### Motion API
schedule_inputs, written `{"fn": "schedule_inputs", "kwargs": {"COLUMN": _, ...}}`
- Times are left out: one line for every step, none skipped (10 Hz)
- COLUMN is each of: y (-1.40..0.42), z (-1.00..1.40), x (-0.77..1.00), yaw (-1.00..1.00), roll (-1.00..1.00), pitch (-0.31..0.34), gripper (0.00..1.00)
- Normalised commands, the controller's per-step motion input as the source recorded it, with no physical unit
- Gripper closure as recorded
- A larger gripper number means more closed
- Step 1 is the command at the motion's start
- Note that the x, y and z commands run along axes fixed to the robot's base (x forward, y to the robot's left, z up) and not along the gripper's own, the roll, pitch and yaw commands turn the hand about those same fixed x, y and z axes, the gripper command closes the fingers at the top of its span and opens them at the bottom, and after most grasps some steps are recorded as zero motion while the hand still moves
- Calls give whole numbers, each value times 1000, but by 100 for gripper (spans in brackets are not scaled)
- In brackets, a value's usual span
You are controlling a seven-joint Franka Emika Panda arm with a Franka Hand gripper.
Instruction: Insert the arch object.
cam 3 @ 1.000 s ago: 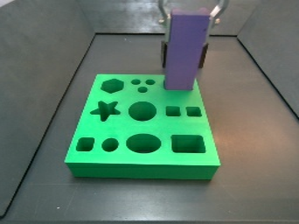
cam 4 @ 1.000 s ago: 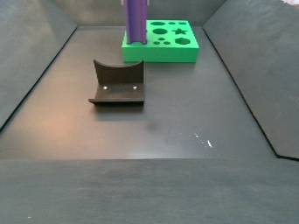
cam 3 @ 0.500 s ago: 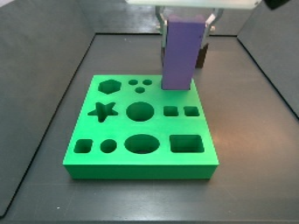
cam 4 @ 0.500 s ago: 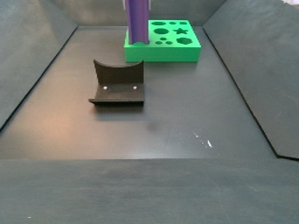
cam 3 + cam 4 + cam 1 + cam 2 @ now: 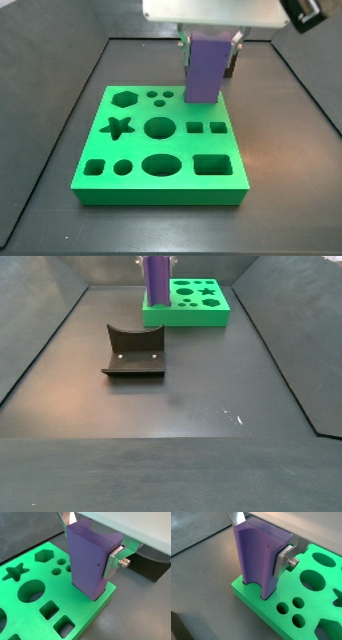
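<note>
The arch object [image 5: 87, 564] is a tall purple column with a rounded groove down one side. It stands upright with its lower end in a hole at a corner of the green board [image 5: 47, 574]. It shows in both wrist views [image 5: 254, 562] and both side views [image 5: 205, 70] [image 5: 156, 278]. My gripper [image 5: 90, 542] is shut on its upper part [image 5: 210, 50], one silver finger [image 5: 113, 559] on each flank. It also shows from above the board. The board [image 5: 160, 192] has several shaped holes.
The dark fixture [image 5: 134, 351] stands on the floor, well apart from the board [image 5: 187, 318]. Dark sloping walls [image 5: 40, 346] ring the floor. The board's other holes [image 5: 313, 577] lie beside the column.
The gripper has come down with the purple column. The column's top is lower than before and less of it shows above the board.
</note>
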Motion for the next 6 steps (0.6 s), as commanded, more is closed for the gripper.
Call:
{"fn": "schedule_inputs", "kwargs": {"y": 0, "z": -286, "x": 17, "yaw": 0, "roll": 21, "pitch": 0, "gripper": 100}}
{"fn": "schedule_inputs", "kwargs": {"y": 0, "z": -283, "x": 71, "yaw": 0, "roll": 16, "pitch": 0, "gripper": 100}}
{"fn": "schedule_inputs", "kwargs": {"y": 0, "z": -243, "x": 69, "yaw": 0, "roll": 49, "pitch": 0, "gripper": 100}}
{"fn": "schedule_inputs", "kwargs": {"y": 0, "z": -251, "x": 0, "yaw": 0, "roll": 13, "pitch": 0, "gripper": 100}}
{"fn": "schedule_inputs", "kwargs": {"y": 0, "z": -111, "x": 0, "yaw": -14, "roll": 0, "pitch": 0, "gripper": 100}}
{"fn": "schedule_inputs", "kwargs": {"y": 0, "z": 0, "x": 0, "yaw": 0, "roll": 0, "pitch": 0, "gripper": 100}}
